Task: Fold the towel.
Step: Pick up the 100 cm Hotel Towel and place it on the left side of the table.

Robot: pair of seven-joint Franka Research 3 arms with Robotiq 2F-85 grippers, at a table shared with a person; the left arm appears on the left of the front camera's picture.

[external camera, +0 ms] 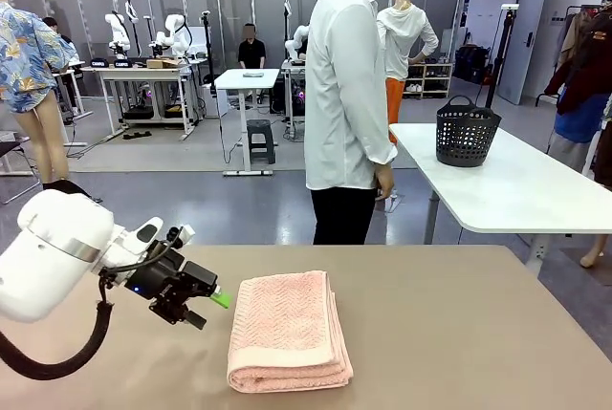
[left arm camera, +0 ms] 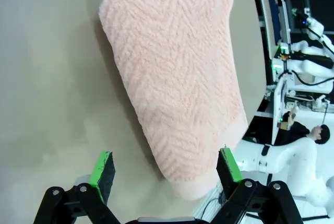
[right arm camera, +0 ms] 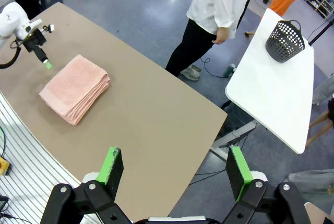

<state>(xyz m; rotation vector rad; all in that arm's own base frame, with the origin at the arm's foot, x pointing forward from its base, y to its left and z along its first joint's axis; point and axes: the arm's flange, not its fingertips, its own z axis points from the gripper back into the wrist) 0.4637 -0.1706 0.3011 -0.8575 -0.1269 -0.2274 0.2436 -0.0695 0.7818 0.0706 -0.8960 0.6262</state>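
The salmon-pink towel (external camera: 287, 329) lies folded into a thick rectangle on the brown table, its herringbone weave facing up. In the left wrist view the towel (left arm camera: 177, 83) stretches away from the camera, a smooth band at its near end. My left gripper (external camera: 208, 307) hovers just left of the towel, open, with nothing between its green pads (left arm camera: 102, 167). My right gripper (right arm camera: 175, 169) is high above the table, open and empty, looking down on the towel (right arm camera: 75, 87) and on the left gripper (right arm camera: 44, 59).
A person in a white shirt (external camera: 344, 95) stands at the far side of the table, hands down. Behind to the right, a white table (external camera: 516, 185) carries a black basket (external camera: 467, 131). The brown tabletop (external camera: 459, 334) is bare right of the towel.
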